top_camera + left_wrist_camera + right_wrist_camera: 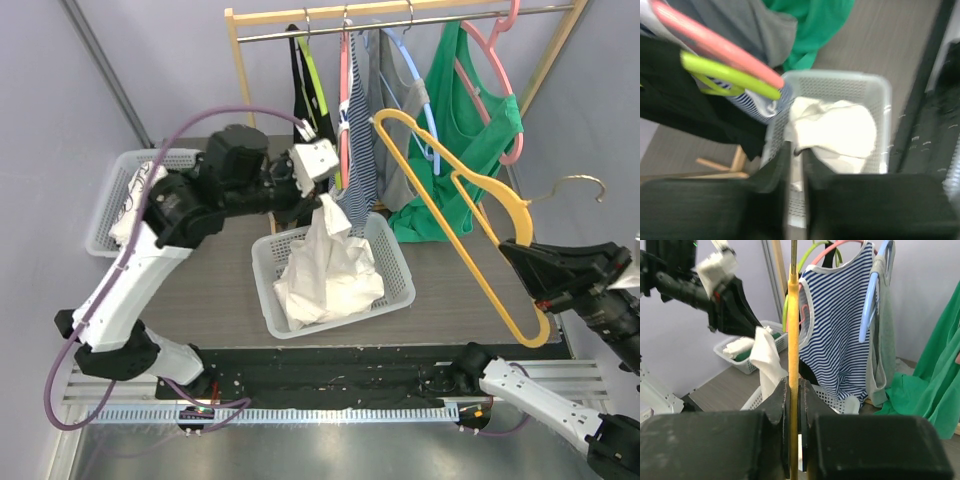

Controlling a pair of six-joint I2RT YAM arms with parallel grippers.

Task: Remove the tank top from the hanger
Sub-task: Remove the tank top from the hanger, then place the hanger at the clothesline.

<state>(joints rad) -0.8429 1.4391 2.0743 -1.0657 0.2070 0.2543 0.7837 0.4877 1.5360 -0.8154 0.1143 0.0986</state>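
Hanging from the left claw [318,200] (jaws pinched almost shut on its top end), the white tank top [330,270] trails down into the basket [268,300] on the counter [445,310], already free of the yellow hanger [450,210]. The right claw [794,395] is clamped on that bare hanger. Cloth this light and limp slips easily, so take a bunched fold or strap, not a single edge.

Tank top [325,270] partly in middle basket [399,266]
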